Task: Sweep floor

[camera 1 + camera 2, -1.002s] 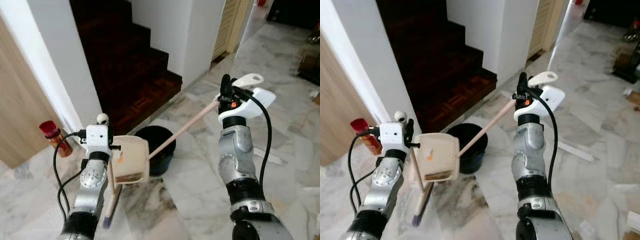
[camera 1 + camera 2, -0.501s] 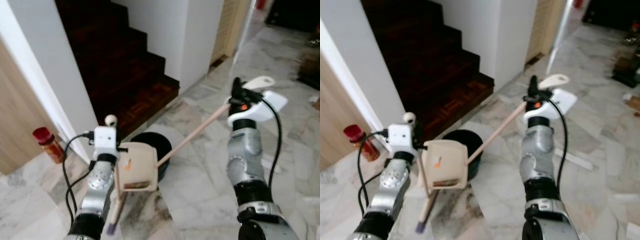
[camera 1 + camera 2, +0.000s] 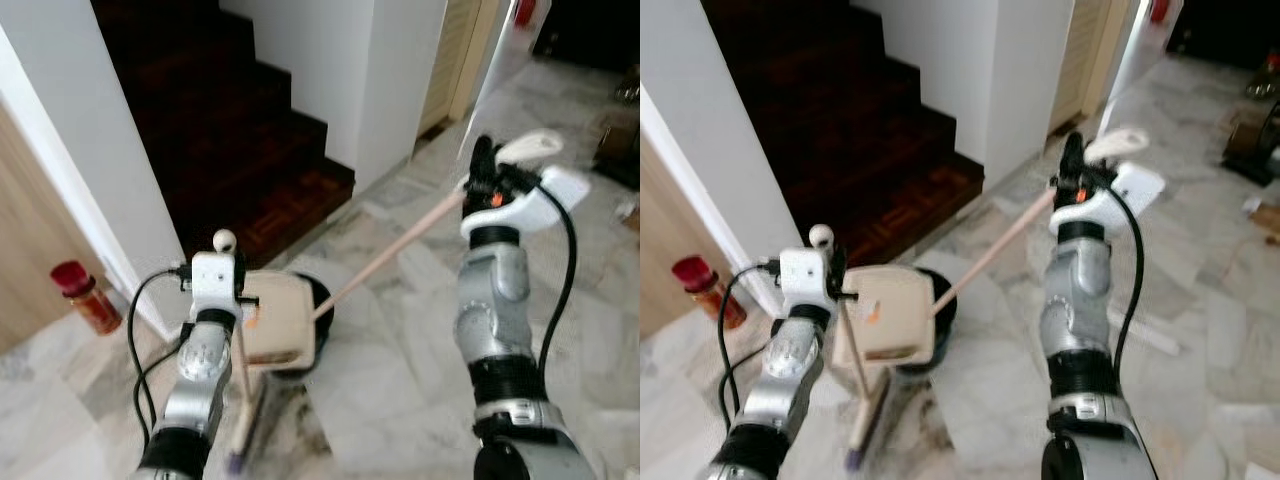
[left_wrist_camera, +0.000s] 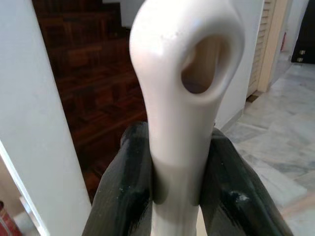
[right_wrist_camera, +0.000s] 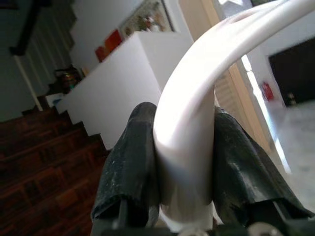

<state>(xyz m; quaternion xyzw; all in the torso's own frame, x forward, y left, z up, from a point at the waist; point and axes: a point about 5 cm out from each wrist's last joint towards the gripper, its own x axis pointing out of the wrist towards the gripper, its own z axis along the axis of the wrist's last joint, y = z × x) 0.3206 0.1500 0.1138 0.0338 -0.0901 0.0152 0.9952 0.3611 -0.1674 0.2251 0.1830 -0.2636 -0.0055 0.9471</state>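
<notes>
Dark stairs (image 3: 230, 130) ahead, marble floor (image 3: 400, 380) below. Black bin (image 3: 930, 310) on floor by bottom step, dustpan (image 3: 280, 320) held over it, in front. Left gripper (image 4: 174, 162) fingers (image 4: 123, 187) clamped on broom handle. Right gripper (image 5: 184, 162) clamped on dustpan handle (image 3: 395, 248), slanting down twd bin. Red jar (image 3: 85, 297) by wall, left.

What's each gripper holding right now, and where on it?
The left gripper clamps the broom handle just below its hanging loop. The right gripper clamps the dustpan handle near its looped top end.
</notes>
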